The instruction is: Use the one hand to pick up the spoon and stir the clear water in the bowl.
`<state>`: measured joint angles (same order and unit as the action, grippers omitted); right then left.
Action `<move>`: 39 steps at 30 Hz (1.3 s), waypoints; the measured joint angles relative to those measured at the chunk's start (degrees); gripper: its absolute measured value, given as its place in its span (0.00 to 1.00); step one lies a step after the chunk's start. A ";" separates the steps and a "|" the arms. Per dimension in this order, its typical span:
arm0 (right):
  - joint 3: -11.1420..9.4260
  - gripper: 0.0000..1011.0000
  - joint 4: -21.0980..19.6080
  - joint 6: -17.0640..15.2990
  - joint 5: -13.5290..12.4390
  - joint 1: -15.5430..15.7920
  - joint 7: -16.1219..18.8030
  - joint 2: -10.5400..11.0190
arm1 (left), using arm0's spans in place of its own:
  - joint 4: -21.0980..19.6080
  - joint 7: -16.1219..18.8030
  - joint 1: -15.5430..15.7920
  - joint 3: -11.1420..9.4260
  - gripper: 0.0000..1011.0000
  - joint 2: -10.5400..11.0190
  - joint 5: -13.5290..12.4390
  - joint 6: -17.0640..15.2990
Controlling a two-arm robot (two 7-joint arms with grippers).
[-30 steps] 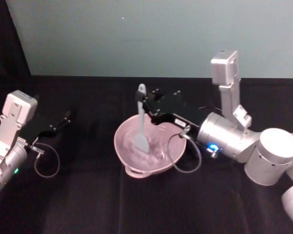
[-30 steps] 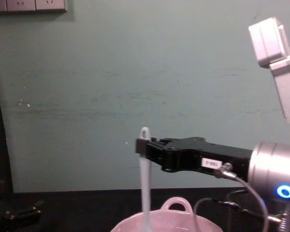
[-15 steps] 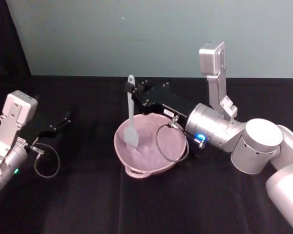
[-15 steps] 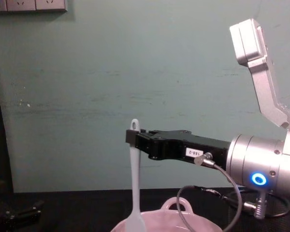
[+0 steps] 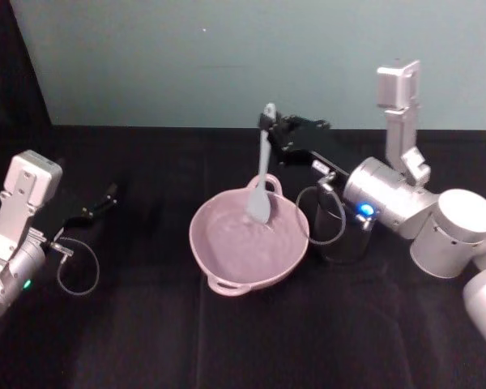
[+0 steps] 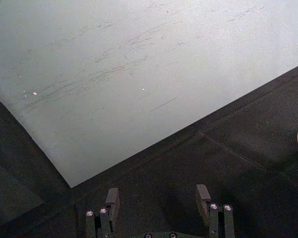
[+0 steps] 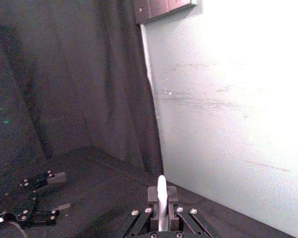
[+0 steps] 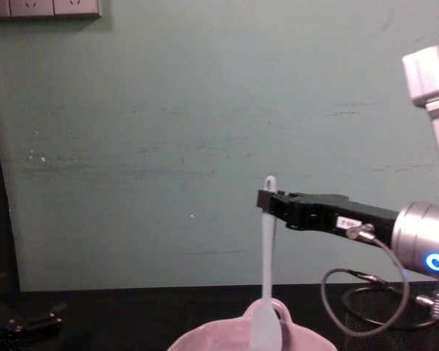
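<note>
The right hand (image 5: 270,122) clamps the spoon (image 5: 262,174), hanging below it into the bowl (image 5: 199,243); left hand (image 6: 159,199) parked, open.

We see silver cylindrical arms (image 5: 456,243), blue ring light (image 5: 364,212), looped grey cables (image 8: 324,291), black right gripper (image 5: 270,124) with white label (image 8: 347,222).

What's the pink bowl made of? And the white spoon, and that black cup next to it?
The bowl looks like glazed ceramic: smooth, pale pink, with a slight shine along its rim. The spoon seems to be plastic: thin, white and matte, with a hole moulded in the handle end. The black cup looks like metal wire mesh, since you can see through its wall.
</note>
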<state>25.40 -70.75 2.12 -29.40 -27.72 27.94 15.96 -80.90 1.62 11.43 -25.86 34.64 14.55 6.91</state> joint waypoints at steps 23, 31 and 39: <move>1.80 0.11 -11.57 -3.37 3.10 6.15 0.00 3.83 | 0.00 0.00 0.00 0.00 1.00 0.00 0.00 0.00; 4.05 0.11 -13.47 -3.52 3.13 6.66 1.29 2.76 | 0.00 0.00 0.00 0.00 1.00 0.00 0.00 0.00; 5.09 0.11 -10.67 -3.19 2.74 4.41 1.81 0.93 | 0.00 0.00 0.00 0.00 1.00 0.00 0.00 0.00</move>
<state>30.49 -81.41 -1.07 -26.66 -23.31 29.75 16.89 -80.90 1.62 11.43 -25.86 34.64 14.55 6.91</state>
